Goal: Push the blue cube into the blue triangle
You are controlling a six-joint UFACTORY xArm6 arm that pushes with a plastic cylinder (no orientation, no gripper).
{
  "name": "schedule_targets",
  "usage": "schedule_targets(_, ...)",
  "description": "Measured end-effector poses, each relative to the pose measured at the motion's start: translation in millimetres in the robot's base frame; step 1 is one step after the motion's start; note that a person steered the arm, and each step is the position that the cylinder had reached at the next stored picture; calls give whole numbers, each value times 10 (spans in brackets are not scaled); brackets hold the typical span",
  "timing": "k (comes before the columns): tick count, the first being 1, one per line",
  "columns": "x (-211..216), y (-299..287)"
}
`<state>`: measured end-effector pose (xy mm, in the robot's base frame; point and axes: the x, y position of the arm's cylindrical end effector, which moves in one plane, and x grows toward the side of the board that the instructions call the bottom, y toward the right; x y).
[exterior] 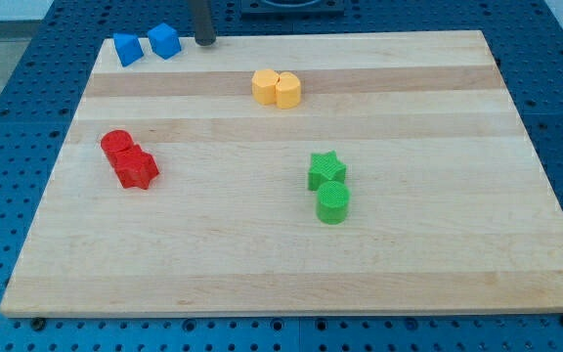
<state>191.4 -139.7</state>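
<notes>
Green cylinder (332, 203) nearest; blue cube (164, 41) just left of tool (204, 43).

My rod descends upright from the view's top edge, left of centre; my tip (204, 43) rests at board height (the arm above it lies out of view).

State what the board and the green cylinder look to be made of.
The board: seemingly wood, pale with lengthwise grain and plank-like bands, matte to faintly satin finish. The green cylinder: probably plastic, uniform saturated colour, with fine ridges on its top that suggest 3D printing, though the view is too small to confirm.
</notes>
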Motion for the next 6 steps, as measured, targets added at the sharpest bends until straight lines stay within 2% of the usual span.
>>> schedule_targets(2, -1, -368)
schedule_targets(4, 31, -385)
schedule_targets(6, 256, -251)
